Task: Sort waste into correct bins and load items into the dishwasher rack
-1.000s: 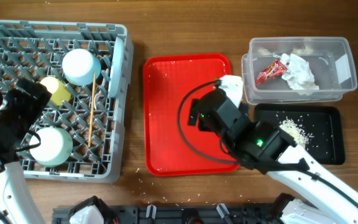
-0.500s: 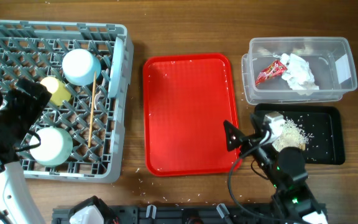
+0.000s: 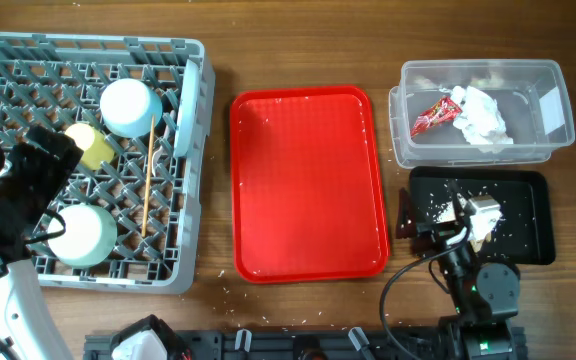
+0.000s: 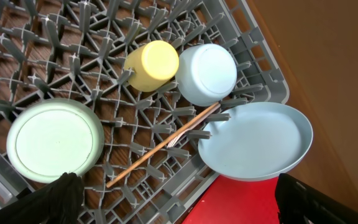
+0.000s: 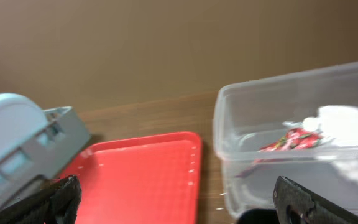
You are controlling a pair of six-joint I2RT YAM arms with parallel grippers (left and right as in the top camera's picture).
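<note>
The grey dishwasher rack point(image 3: 193, 150) at the left holds a pale blue bowl point(image 3: 131, 107), a pale green bowl point(image 3: 83, 235), the yellow cup point(image 3: 90, 146), the chopsticks point(image 3: 148, 180) and the blue plate point(image 3: 183, 105) on edge. My left gripper point(image 3: 43, 190) hovers over the rack, open and empty point(image 4: 185, 208). The clear tub point(image 3: 553, 135) holds the red wrapper point(image 3: 433, 113) and the tissue point(image 3: 480, 115). Rice scraps point(image 3: 438, 200) lie on the black tray point(image 3: 533, 245). My right gripper point(image 3: 443, 215) is well above that tray, open and empty point(image 5: 185, 208).
The red serving tray point(image 3: 308, 185) lies in the middle with a few specks on it. Stray rice grains dot the wood near the front edge point(image 3: 233, 292). A black rail runs along the front point(image 3: 298, 345). The right wrist view shows the tub point(image 5: 278, 143) and the red tray point(image 5: 142, 174).
My right arm has pulled back from over the red tray to the front right, above the black tray. The left arm and the rack's contents have not moved.
</note>
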